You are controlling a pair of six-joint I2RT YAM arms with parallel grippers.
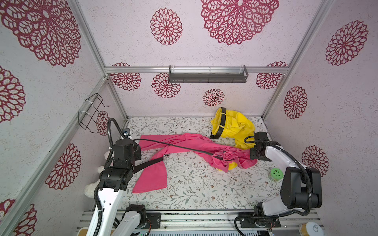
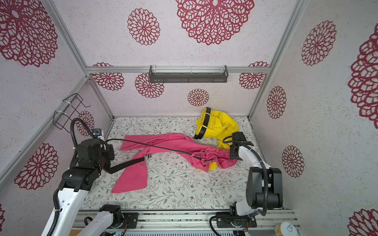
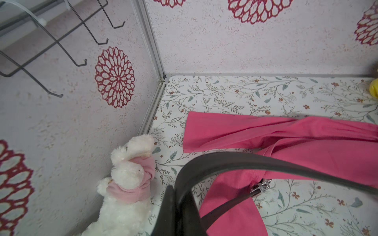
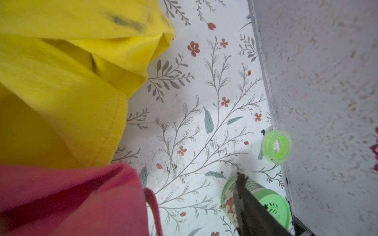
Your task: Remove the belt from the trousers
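So the left gripper [image 3: 178,196] has its jaws clamped shut on the black belt [image 1: 147,164] over at the left side of the tabletop [image 1: 204,183]. The buckle [image 1: 166,157] end lies on a leg of the pink trousers [image 1: 155,175], and the other end runs across to the bunched-up pink waistband, where it's tucked in. The right gripper [image 1: 253,153] sits just beside that waistband and the yellow trousers [image 1: 237,124], but only 1 finger [image 4: 245,204] shows in its wrist view, though its jaws are partly open.
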